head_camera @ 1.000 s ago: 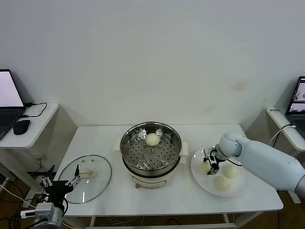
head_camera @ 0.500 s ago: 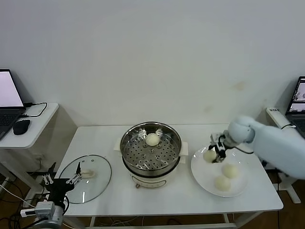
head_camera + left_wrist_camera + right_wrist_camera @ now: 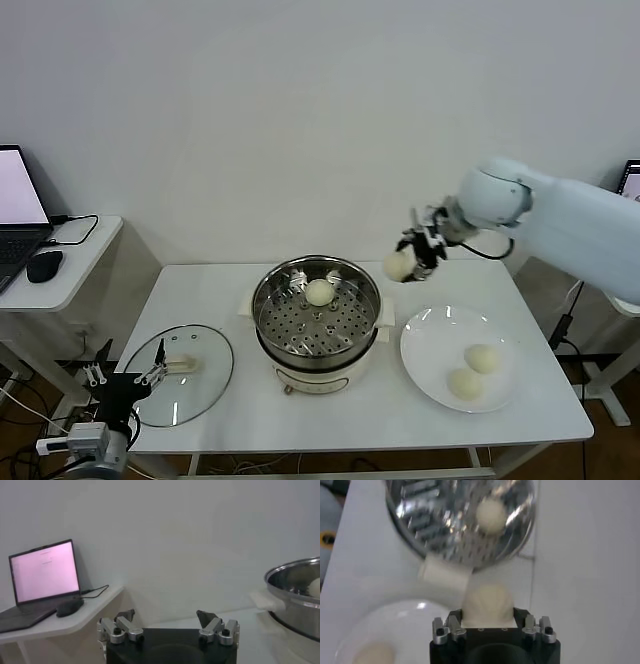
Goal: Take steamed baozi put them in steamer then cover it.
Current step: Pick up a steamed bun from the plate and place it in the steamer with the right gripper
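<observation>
I am looking down on a white counter (image 3: 230, 300) set against a plain wall. My right tool (image 3: 418, 250) is raised in the air above the counter, between the steamer (image 3: 316, 310) and the white plate (image 3: 432, 345), just right of the steamer's far rim. Its fingers are closed around one bun (image 3: 399, 265), which hangs clear of every surface; from the right wrist camera the bun (image 3: 487, 604) sits squeezed between the two fingers.

The steamer stands at the middle of the counter, a shiny metal pot on a white base, with no lid on it. One other bun (image 3: 319, 292) rests on the perforated tray at the far side of the pot. Two more buns (image 3: 474, 371) lie on the plate at the right of the counter, close together near its right edge.

The glass lid (image 3: 200, 375) lies flat on the near left of the counter, handle up, well apart from the steamer.

My left tool (image 3: 124, 385) is parked low at the near left, just beside the lid's near edge, its fingers spread wide and holding nothing.

A laptop (image 3: 20, 205) and a mouse (image 3: 44, 265) sit on a side desk at the far left.
</observation>
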Controlling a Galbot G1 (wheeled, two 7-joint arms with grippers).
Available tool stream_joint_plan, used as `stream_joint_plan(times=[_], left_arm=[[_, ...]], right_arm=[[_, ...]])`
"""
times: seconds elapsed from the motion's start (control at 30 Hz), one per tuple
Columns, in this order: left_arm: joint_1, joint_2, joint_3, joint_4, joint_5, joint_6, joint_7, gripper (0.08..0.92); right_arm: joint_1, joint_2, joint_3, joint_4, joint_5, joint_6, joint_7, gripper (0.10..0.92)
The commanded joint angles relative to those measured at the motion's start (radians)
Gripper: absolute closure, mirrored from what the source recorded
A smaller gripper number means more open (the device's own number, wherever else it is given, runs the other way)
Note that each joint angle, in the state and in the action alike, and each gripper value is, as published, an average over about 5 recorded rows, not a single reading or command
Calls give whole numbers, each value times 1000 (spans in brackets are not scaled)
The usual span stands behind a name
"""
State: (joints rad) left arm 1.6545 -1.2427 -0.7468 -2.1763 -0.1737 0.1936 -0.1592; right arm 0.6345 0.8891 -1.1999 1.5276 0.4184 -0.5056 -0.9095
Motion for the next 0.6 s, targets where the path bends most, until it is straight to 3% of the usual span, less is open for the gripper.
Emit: stream_joint_plan(times=[0.03,0.6], left_arm=[[1,0,-7,-1,-1,0,0,177],[4,-21,-13,1,0,-9,-1,177]], right_arm=[[-24,308,-47,-62,170,-147,128,389],[-244,475,-42,-268,128,-221,232,389]])
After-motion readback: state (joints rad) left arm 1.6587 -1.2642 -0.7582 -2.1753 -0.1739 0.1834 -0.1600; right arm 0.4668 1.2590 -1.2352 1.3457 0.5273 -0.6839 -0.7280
